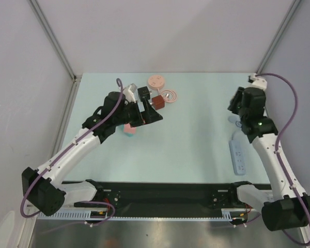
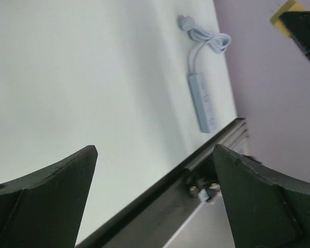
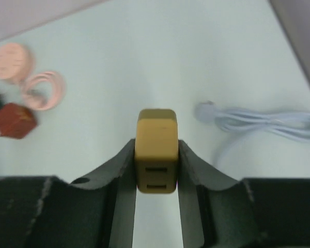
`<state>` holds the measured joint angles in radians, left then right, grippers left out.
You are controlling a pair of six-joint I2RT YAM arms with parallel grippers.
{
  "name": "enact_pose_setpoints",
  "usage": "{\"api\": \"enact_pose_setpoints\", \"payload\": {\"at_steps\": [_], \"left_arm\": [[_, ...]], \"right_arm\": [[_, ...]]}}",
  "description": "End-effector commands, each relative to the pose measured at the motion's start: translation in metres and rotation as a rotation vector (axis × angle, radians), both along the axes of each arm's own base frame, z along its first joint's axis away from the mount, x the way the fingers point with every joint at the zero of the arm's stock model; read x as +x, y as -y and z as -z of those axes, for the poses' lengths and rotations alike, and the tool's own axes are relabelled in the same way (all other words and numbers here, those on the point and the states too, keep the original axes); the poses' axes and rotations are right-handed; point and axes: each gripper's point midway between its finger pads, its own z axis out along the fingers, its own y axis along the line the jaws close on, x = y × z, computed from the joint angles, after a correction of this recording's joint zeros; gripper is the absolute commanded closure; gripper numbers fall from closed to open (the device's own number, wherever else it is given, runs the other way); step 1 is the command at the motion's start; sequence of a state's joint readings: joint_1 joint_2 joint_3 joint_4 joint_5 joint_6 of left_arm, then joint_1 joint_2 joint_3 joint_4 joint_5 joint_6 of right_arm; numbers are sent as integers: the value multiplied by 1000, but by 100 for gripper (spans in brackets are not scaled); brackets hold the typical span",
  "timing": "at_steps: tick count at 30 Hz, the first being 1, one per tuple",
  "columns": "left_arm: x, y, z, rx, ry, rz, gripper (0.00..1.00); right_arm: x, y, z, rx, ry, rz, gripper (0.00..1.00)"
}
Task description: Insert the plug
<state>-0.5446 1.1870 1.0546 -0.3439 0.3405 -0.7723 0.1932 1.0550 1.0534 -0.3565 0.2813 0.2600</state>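
R gripper clamped on yellow plug; L gripper jaws wide apart; power strip flat on table.

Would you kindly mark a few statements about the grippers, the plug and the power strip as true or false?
1. The right gripper grips a mustard-yellow plug. True.
2. The left gripper is shut on the power strip. False: its jaws stand wide open and empty, and the strip lies on the table.
3. The plug is seated in the power strip. False: it is in the right gripper, away from the strip.
4. The strip's cable lies bunched on the table. True.
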Motion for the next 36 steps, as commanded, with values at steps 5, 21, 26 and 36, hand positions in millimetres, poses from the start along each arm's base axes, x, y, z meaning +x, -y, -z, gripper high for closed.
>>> {"api": "enact_pose_setpoints", "payload": {"at_steps": [5,21,26,36], "left_arm": [[-2,-17,33,400,133,112,0],[-35,-32,58,445,140,236,0],[-39,-32,57,433,142,244,0],[-37,-37,52,440,164,217,0]], "right_arm": [[-68,75,89,2,-607,137,100],[-102,126,191,50,-1130,317,100],[-104,113,215,131,-1217,273,100],[-103,69,223,284,-1324,104,100]]}}
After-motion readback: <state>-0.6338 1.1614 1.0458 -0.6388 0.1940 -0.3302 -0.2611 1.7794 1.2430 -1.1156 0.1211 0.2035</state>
